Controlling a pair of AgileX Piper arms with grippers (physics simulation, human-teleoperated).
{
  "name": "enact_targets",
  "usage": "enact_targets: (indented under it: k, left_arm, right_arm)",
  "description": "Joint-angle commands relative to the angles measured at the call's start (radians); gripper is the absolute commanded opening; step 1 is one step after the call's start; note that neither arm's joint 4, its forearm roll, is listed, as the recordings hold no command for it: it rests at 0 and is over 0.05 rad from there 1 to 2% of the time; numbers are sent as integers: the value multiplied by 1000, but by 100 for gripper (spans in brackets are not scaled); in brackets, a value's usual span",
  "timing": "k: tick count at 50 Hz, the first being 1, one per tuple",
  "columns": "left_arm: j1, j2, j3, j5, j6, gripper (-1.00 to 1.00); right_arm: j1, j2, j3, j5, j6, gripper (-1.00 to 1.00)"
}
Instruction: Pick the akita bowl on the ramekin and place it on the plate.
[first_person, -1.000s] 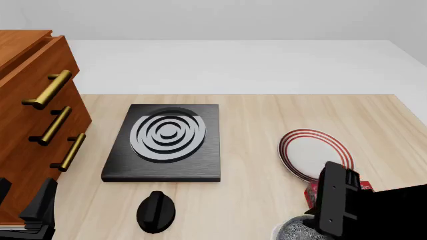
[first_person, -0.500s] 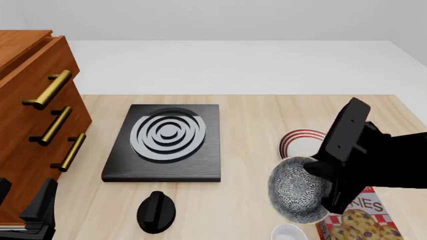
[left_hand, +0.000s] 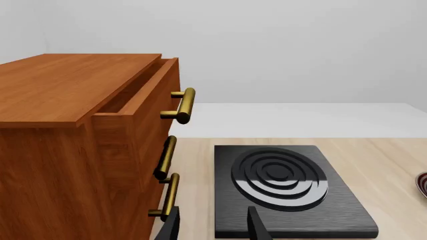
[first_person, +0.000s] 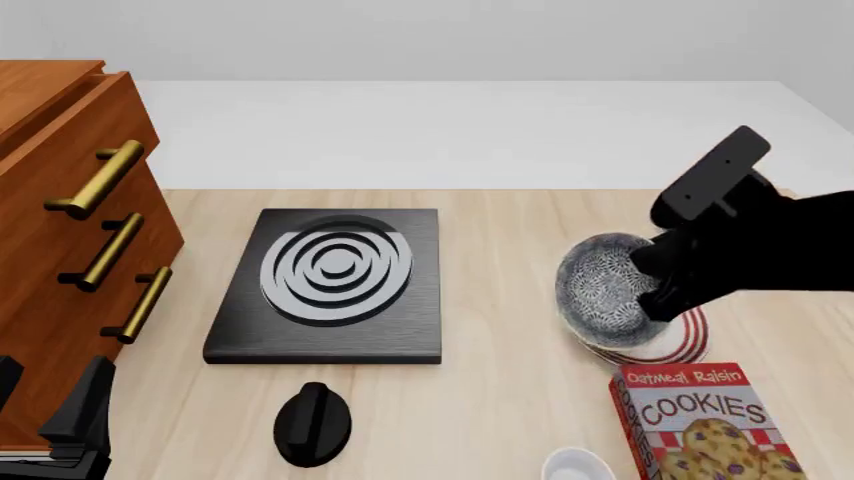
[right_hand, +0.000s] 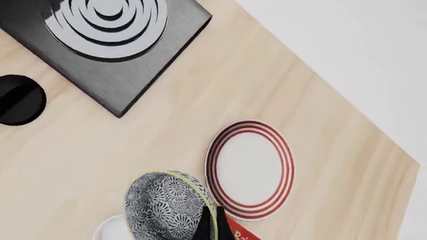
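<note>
The akita bowl (first_person: 603, 288), grey-and-white speckled, hangs tilted in the air with my right gripper (first_person: 654, 290) shut on its rim. It is over the near-left part of the red-ringed plate (first_person: 674, 340), which it partly hides. In the right wrist view the akita bowl (right_hand: 165, 205) sits beside the plate (right_hand: 250, 169), with the right gripper (right_hand: 210, 223) pinching its edge. The bare white ramekin (first_person: 577, 466) stands at the table's front edge, also seen as the ramekin (right_hand: 112, 230). My left gripper (left_hand: 212, 227) is open and empty, low at the near left beside the cabinet.
A black stove plate (first_person: 334, 285) with grey rings lies mid-table, a black knob (first_person: 311, 422) in front of it. A wooden drawer cabinet (first_person: 74, 250) with brass handles fills the left. A cookies box (first_person: 694, 420) lies right of the ramekin, just in front of the plate.
My right gripper has lifted the akita bowl off the ramekin and carried it up and away from the front edge, over the plate. The ramekin and cookies box are now uncovered. The left arm is still.
</note>
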Motion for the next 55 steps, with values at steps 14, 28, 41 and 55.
enact_targets:
  k: [14, 28, 41, 55]
  left_arm:
    - [0, 0, 0, 0, 0, 100]
    - [0, 0, 0, 0, 0, 100]
    - [0, 0, 0, 0, 0, 100]
    - [0, 0, 0, 0, 0, 100]
  right_arm:
    - [-206, 141, -62, -42, -89, -100]
    - [-267, 213, -29, -100, -138, -100]
    - [-266, 277, -33, -151, -111, -100]
    - [-311, 331, -56, -182, -139, -100]
